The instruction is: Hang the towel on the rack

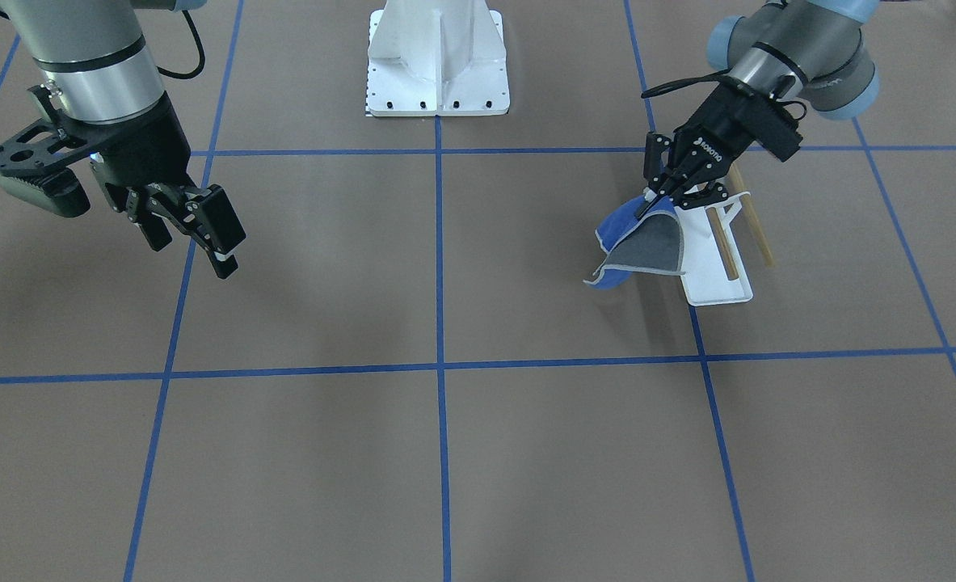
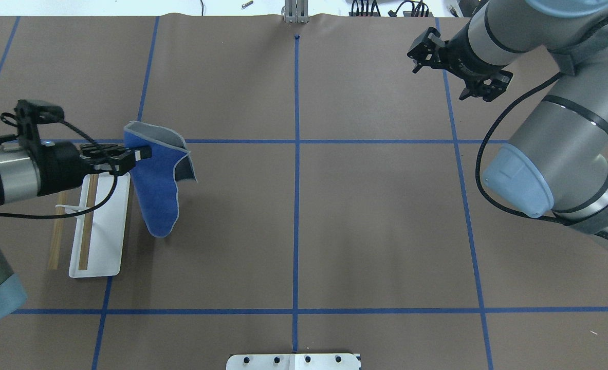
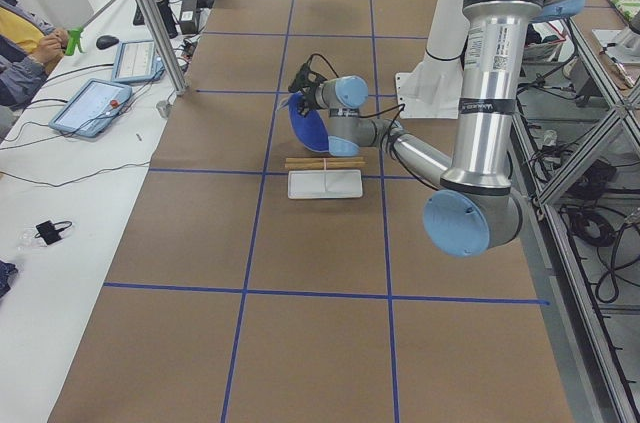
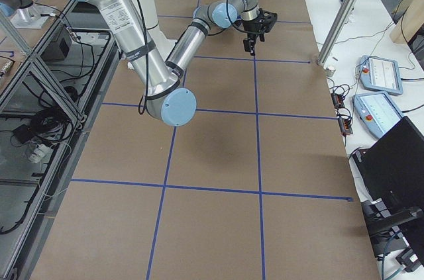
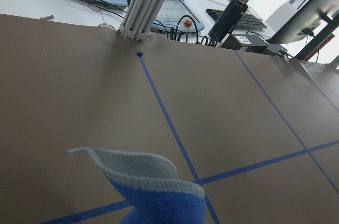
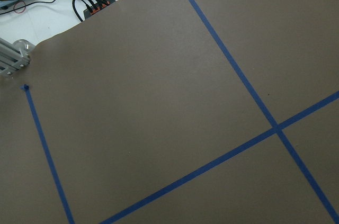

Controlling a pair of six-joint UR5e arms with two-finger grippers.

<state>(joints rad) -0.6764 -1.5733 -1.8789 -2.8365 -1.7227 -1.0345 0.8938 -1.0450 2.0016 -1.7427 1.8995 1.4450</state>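
Closest to the left wrist camera, the towel (image 5: 153,192) curls with its grey side folding over the blue. The left gripper (image 2: 142,153) is clamped on the towel's upper edge. The cloth hangs lifted just beside the rack (image 2: 103,246), clear of its two wooden rods (image 2: 84,231). Well apart, the right gripper (image 1: 191,246) hovers over the brown table (image 1: 445,453), fingers spread apart.

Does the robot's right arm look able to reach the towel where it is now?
Probably not easily: the right tool hangs far across the table, while the towel is pinched in the left tool beside the rack. Nothing stands between them, though.
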